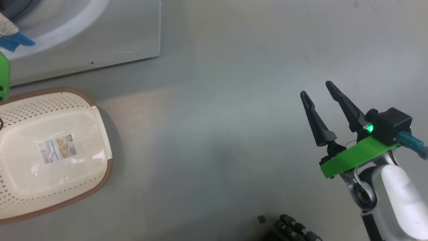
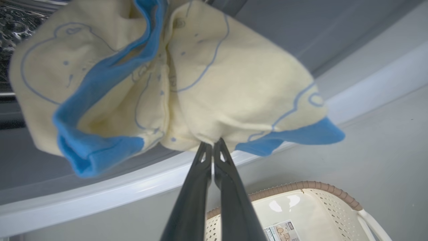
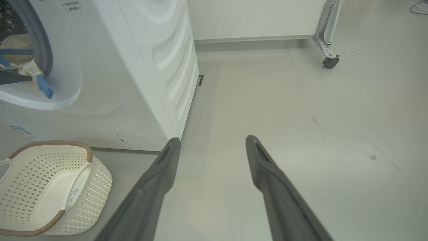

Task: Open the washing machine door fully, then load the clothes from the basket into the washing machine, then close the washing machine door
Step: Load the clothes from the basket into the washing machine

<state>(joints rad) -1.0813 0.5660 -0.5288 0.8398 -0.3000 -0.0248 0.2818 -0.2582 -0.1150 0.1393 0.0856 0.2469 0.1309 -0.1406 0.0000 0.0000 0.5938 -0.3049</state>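
Washer (image 3: 133, 83): mouth uncovered, so opening the door looks done; closing it is left.
Basket (image 1: 26, 110): on the floor just beside the washer, bare bottom showing, seemingly emptied.
Clothes (image 2: 234, 83): bunched at the washer's mouth, a blue edge drooping over the rim; not fully in.
Left gripper (image 2: 212, 144): fingers pressed together, tips against the cloth; a pinch unclear.
Right gripper (image 3: 212, 140): wide, idle over floor.

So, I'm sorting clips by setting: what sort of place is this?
Probably a lab or test room set up for laundry: a white washing machine and a perforated basket stand on bare grey floor, with a castor-wheeled metal leg behind.
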